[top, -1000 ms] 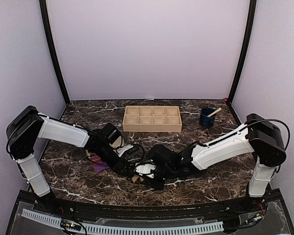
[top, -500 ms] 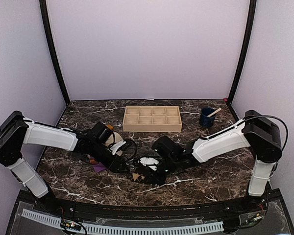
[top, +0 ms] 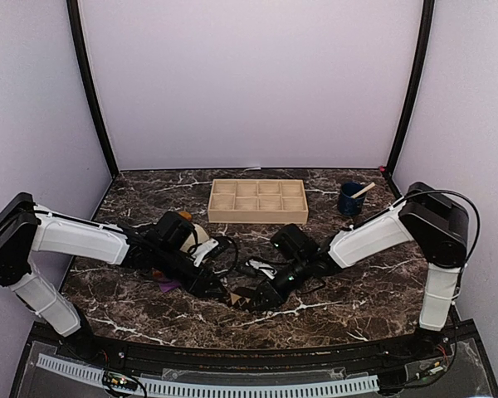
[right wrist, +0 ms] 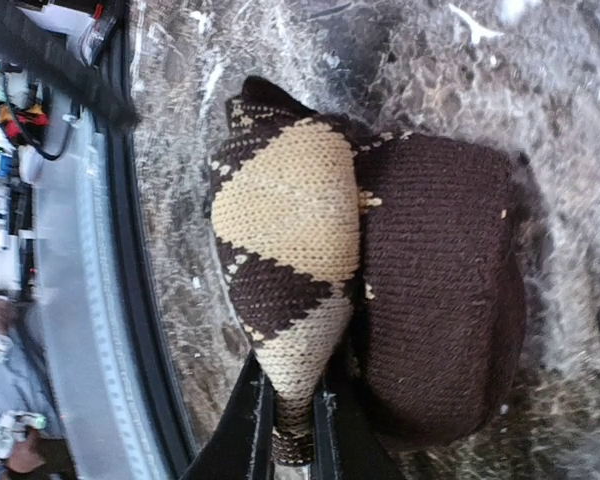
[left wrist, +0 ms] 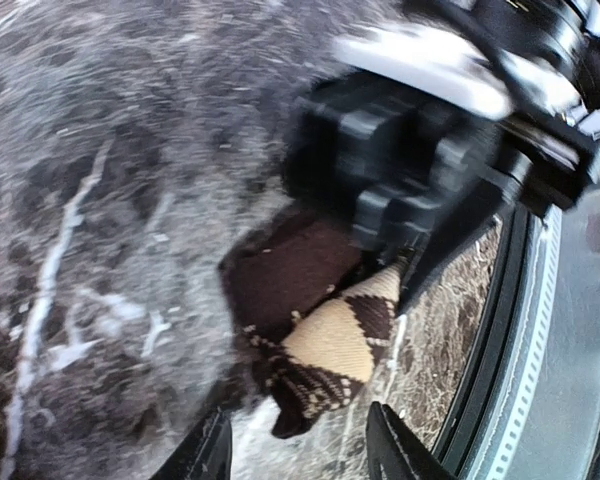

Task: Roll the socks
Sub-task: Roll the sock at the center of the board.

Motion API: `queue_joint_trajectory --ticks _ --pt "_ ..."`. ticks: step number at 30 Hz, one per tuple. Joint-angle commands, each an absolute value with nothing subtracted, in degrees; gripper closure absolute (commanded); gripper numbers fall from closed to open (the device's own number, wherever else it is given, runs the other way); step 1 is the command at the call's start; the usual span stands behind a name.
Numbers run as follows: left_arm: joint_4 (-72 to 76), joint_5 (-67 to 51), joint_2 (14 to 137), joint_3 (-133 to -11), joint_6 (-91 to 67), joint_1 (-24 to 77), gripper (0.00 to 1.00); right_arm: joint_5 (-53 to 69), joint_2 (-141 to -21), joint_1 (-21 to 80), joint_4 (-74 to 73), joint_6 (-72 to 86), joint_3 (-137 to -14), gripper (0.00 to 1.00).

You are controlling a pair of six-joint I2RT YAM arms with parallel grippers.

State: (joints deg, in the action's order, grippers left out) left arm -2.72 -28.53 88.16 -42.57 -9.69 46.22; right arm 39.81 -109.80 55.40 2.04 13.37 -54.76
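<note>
Blue cup (top: pixel 350 200) holds a stick (top: pixel 363 190); right pincer (right wrist: pixel 292 385) pinches the argyle sock (right wrist: pixel 290 220), left pincer (left wrist: pixel 300 425) gapes empty.

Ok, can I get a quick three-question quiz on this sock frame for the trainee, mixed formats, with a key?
1. True or false: the right gripper is closed on the argyle sock.
2. What stands at the far right of the table in the top view? A) a blue cup holding a stick; B) a red kettle; C) a glass bottle.
3. Fill in: the other sock, lying beside the argyle one in the top view, is ___ in colour.

Key: 1 true; 2 A; 3 dark brown.
</note>
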Motion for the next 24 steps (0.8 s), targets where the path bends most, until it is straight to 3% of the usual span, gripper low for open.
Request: queue_joint_trajectory --ticks 1,13,24 --pt "-1.06 -26.09 88.00 -42.48 -7.68 48.87 0.52 45.81 -112.18 54.21 3.16 20.66 -51.48 1.00" --pt "-2.29 -22.73 87.09 -42.79 -2.85 53.40 0.51 55.40 -113.67 51.69 17.81 36.47 -46.73 1.00" --pt "-3.33 -22.56 87.16 -44.62 2.22 57.13 0.50 57.25 -114.45 51.26 19.35 39.61 -46.70 1.00"
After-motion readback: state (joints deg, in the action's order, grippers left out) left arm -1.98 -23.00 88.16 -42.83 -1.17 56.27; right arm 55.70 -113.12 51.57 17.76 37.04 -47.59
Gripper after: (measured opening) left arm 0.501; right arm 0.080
